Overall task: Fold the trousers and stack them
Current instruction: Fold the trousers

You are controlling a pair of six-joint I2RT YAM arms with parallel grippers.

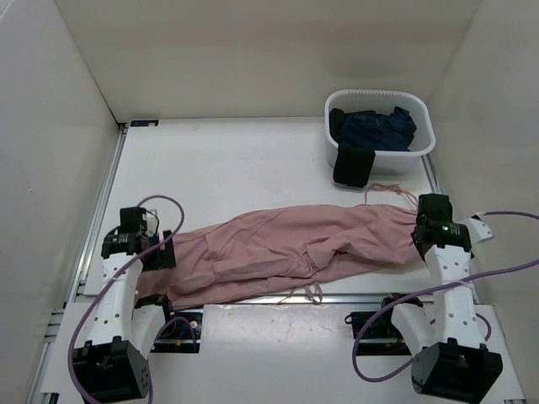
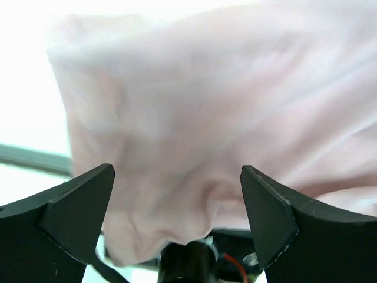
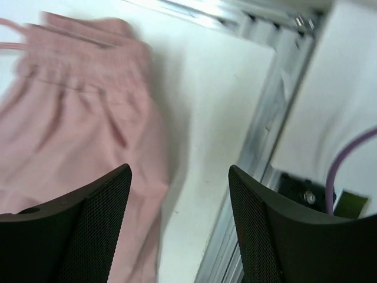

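Trousers [image 1: 286, 248] sprawl full length along the table's [image 1: 253, 160] 6 o'clock edge, one lengthwise fold at best, crosswise folds and stacking all to come! Left gripper [image 2: 177, 206], 8 o'clock, gapes wide around cloth, unclenched; right gripper [image 3: 179, 218], 4 o'clock, jaws apart, grasping nothing.

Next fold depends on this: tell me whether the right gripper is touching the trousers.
Cannot tell. Right wrist view: right gripper open over bare table, one finger overlapping the trousers edge; top view hides contact.
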